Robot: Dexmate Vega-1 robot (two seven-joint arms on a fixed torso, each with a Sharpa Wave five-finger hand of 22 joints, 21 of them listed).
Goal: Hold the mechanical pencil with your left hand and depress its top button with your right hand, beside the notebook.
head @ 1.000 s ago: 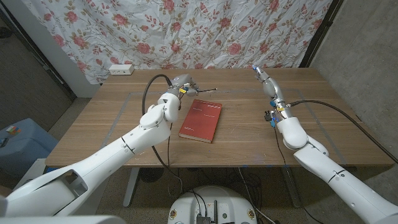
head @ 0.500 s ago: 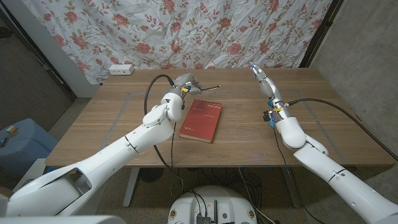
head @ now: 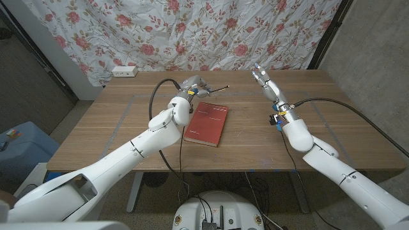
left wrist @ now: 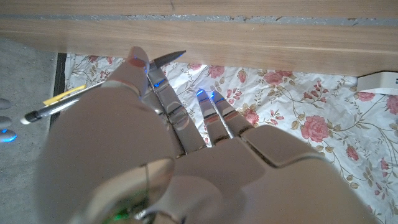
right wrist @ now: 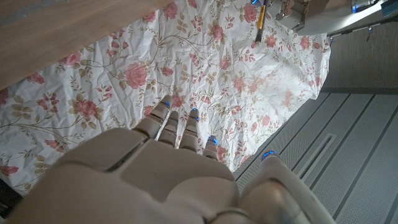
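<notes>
- Head view shows the left hand (head: 190, 86) raised just behind the far edge of the red notebook (head: 207, 124), pinching the mechanical pencil (head: 216, 90) between thumb and fingers; the left wrist view shows the same pinch, with the pencil (left wrist: 93, 93) crossing the fingertips.
- Its long axis runs roughly level and sideways, one end sticking out of the left hand toward the robot's right and pointing across the gap at the other arm.
- Right hand (head: 265, 81) hovers above the surface (head: 115, 128) well apart from the pencil, on the robot's right, fingers stretched out and lightly spread, holding nothing.
- Right wrist view catches the pencil (right wrist: 261, 17) far off, beyond the right hand's fingertips (right wrist: 168, 118).
- Judging by this layout, the coming move is a sideways travel of the right hand toward the pencil's free end, along the pencil's own axis.
- Which end carries the button is too small to tell here.
</notes>
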